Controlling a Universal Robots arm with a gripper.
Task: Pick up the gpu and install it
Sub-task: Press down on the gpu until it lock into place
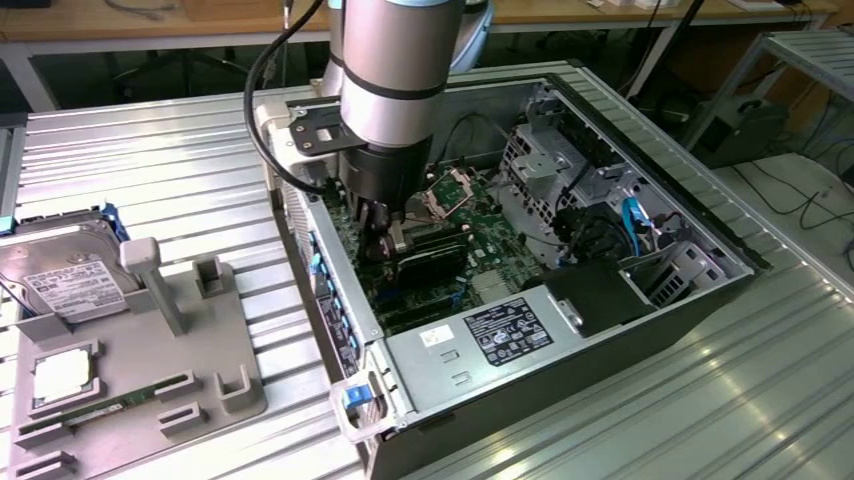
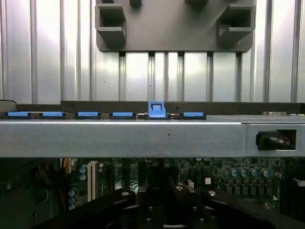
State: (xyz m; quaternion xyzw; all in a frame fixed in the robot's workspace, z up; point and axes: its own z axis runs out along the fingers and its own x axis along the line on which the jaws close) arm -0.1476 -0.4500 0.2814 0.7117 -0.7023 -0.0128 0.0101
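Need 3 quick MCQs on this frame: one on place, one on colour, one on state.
1. Where is the gpu?
A. On the grey fixture tray
B. Inside the open computer case, over the motherboard
C. On the bare table

2. What colour are the clips along the case's rear edge?
A. Red
B. Blue
C. Yellow

3. What state is the gripper in?
A. Wide open above the tray
B. Shut, down inside the case
C. Parked off the table

Answers:
1 B, the black card sits under the gripper within the computer case.
2 B, the clips show blue.
3 B, it reaches down to the card with its jaws together.
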